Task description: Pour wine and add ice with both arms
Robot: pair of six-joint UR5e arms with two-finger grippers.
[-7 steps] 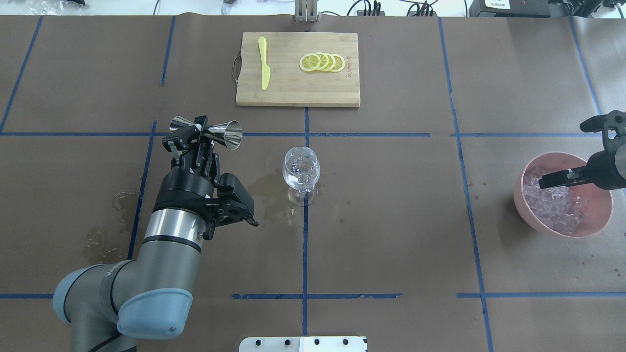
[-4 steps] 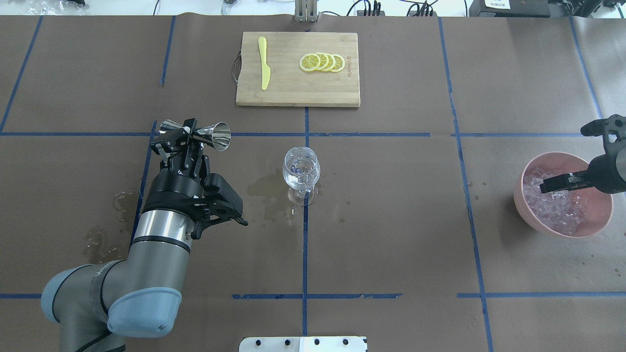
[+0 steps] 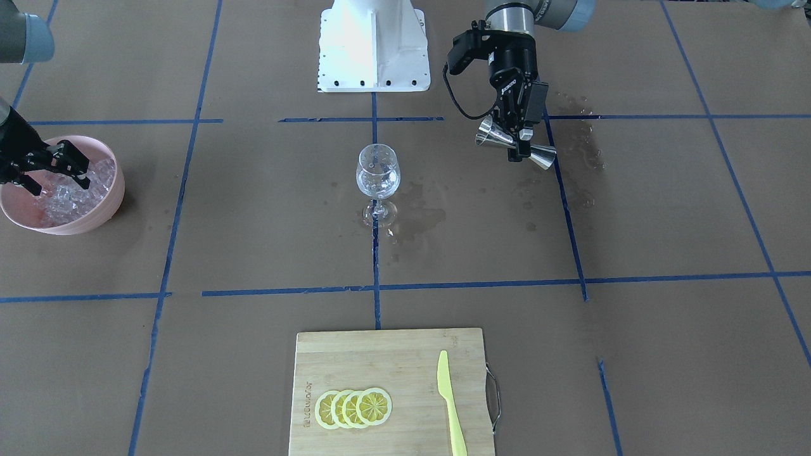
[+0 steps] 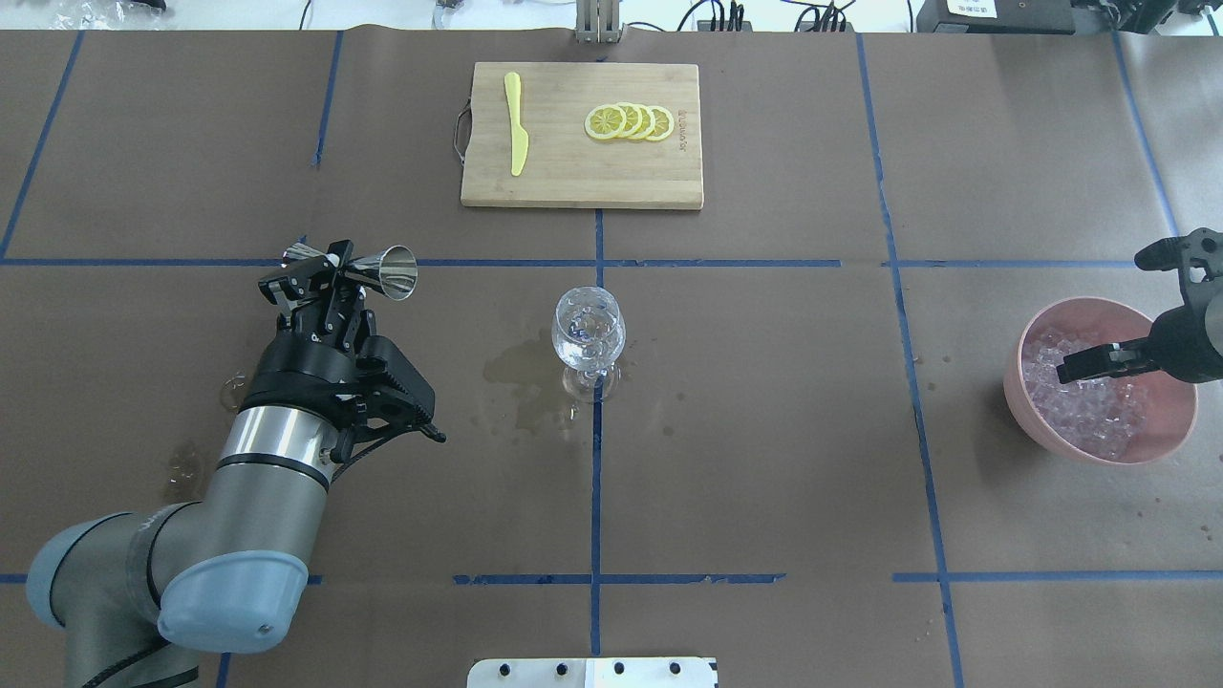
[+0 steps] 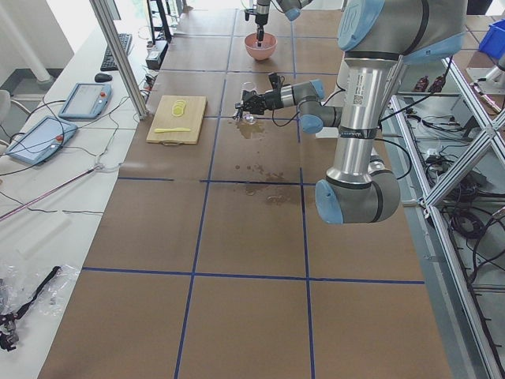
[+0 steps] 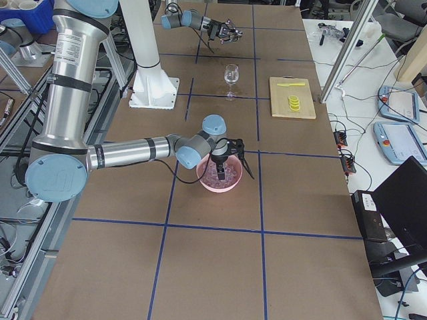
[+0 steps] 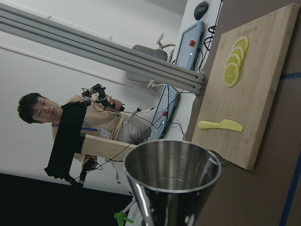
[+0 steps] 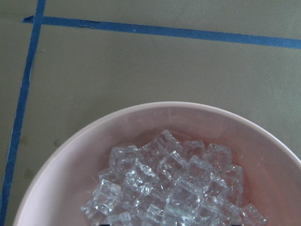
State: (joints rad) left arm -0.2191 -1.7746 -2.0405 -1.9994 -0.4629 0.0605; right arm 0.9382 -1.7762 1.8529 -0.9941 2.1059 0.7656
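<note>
Under rt pincer (image 4: 1062, 364), ice (image 4: 1089, 413) in bowl (image 4: 1108, 458), lt pincer (image 4: 336, 270) w/ jigger (image 4: 394, 272)

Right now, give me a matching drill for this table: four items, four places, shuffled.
Items:
1. jigger
2. stemmed glass
3. ice
4. lemon slices

Places:
A. in the pink bowl
B. on the wooden board
C. gripped sideways in the left hand
D. upright at mid-table

Pairs: 1-C, 2-D, 3-A, 4-B
</note>
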